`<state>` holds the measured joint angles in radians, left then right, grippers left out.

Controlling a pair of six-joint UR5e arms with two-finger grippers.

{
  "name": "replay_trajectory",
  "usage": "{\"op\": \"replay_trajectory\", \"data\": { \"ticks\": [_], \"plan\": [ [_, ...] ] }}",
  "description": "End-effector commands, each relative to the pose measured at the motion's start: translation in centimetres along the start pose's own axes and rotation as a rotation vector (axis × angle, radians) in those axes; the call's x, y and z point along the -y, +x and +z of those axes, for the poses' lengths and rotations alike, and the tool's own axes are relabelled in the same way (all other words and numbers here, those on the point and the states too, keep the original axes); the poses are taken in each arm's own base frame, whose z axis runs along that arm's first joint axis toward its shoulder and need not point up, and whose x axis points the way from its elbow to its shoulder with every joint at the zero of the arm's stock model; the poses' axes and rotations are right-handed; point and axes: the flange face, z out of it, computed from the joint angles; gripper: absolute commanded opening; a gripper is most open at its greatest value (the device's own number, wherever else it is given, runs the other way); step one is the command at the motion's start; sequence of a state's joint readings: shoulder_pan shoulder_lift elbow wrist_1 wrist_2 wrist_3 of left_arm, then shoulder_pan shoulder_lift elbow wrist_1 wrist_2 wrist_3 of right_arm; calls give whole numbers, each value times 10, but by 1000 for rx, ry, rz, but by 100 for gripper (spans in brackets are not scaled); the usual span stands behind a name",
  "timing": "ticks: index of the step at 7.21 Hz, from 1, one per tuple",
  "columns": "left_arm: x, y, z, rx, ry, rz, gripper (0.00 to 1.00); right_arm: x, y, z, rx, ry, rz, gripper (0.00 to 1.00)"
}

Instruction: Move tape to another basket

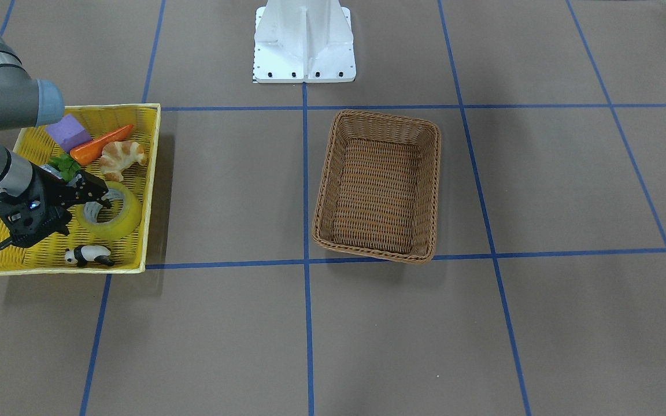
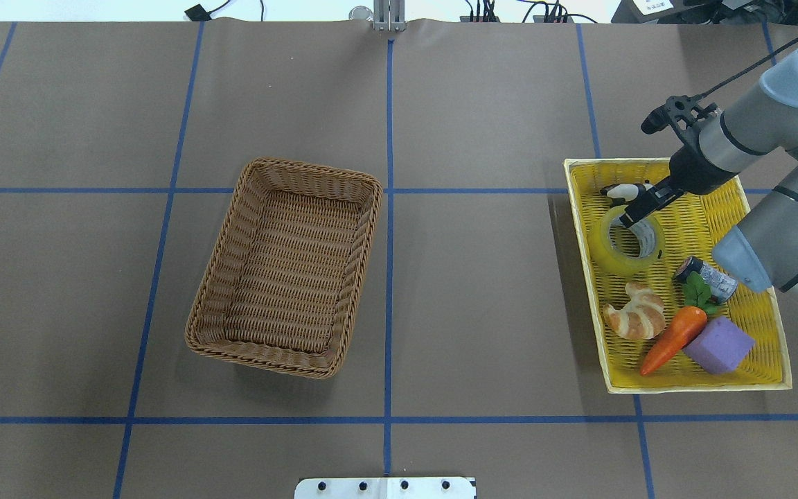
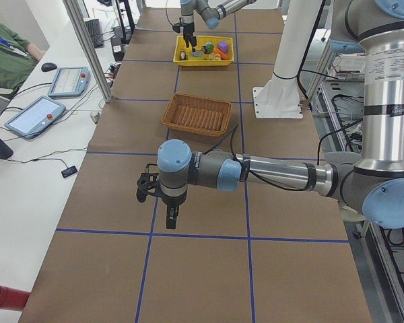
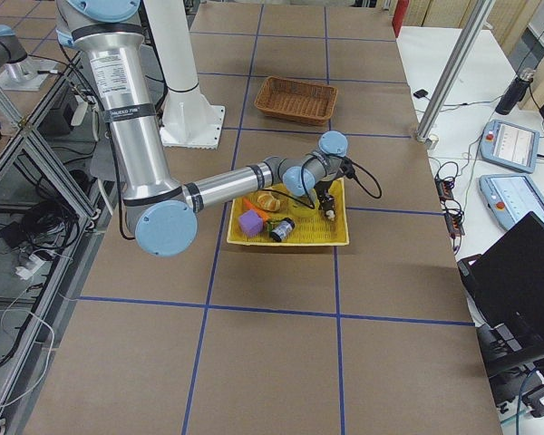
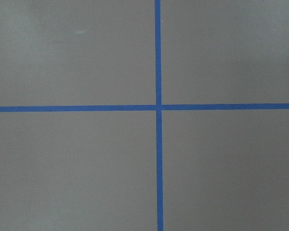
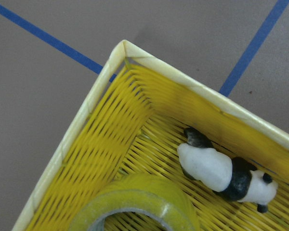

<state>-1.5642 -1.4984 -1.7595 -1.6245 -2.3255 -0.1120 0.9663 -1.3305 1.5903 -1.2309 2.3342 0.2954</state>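
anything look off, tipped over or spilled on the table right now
Nothing is spilled or damaged. The small jar lies on its side in the yellow tray, and the brown basket sits skewed to the blue grid lines. Neither looks like a problem.

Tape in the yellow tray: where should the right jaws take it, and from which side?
Grip the tape by its ring wall, one finger in the core hole and one outside, coming straight down. It lies flat in the tray, hole up. Take the wall away from the panda, which lies close beside it.
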Motion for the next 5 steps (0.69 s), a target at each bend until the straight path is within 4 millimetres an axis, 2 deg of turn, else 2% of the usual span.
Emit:
{"op": "replay_trajectory", "data": {
  "ticks": [1, 2, 3, 4, 5],
  "plan": [
    [1, 1, 0, 0, 1, 2, 99, -7, 10, 10, -15, -33, 17, 99],
    [3, 0, 0, 0, 2, 2, 99, -9, 16, 15, -39, -37, 25, 99],
    [4, 0, 0, 0, 1, 1, 99, -10, 21, 21, -77, -38, 27, 93],
    [4, 0, 0, 0, 2, 2, 99, -11, 22, 22, -79, -42, 31, 77],
    [4, 0, 0, 0, 2, 1, 99, -12, 23, 23, -77, -42, 38, 47]
  ]
}}
